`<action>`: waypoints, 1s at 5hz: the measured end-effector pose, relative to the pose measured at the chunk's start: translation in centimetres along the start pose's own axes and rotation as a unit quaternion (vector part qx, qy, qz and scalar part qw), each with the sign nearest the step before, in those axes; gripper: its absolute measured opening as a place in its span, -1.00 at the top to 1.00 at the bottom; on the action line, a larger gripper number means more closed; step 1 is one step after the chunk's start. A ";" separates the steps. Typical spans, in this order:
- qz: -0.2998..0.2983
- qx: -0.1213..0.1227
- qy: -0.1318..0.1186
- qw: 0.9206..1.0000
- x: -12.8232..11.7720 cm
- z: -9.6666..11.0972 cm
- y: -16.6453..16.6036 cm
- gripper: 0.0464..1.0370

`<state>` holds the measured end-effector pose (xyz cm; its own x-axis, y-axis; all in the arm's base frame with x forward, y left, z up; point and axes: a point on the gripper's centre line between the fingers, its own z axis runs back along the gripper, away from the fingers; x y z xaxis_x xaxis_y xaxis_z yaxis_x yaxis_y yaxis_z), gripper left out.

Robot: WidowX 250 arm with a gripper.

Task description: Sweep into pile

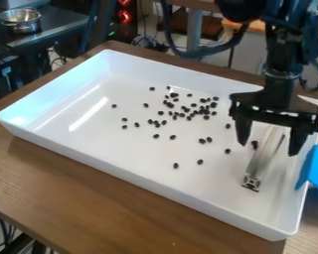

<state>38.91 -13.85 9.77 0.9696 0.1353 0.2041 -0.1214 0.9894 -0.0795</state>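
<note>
Nearest me runs the front wall of the white tray (pixel 138 172) on the wooden table (pixel 82 191); the blue piece (pixel 315 167) stands against its right wall, and the metal bar (pixel 262 156) is a little inside that wall, one end pointing at the front wall, left of the tray's near right corner. That bar looks like the sweeper: stiff, fairly light and slick-sided, so I would grip it square across its narrow width, toward the upper end, or it may twist when pushed. The pincer (pixel 269 149) is over it, released, its fingers spread wide either side of the bar. Farther in, the dark beans (pixel 206 112) lie loose, thickest midway toward the tray's far edge, with strays toward the left wall and the near edge. They seem hard, light and apt to skid on the smooth floor, so slow, low strokes should gather them; a fast one could scatter them.
</note>
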 end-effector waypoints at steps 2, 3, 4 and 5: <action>-0.010 0.009 0.006 1.000 -0.6 -1.3 0.9 -0.24; -0.009 0.004 0.011 1.000 -0.6 -1.5 1.6 0.30; 0.009 0.001 0.017 1.000 0.3 -1.5 4.2 0.33; 0.023 -0.004 0.030 0.999 0.9 -1.4 6.9 0.33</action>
<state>39.23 -6.98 8.06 0.9742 0.1768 0.1403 -0.1643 0.9817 -0.0959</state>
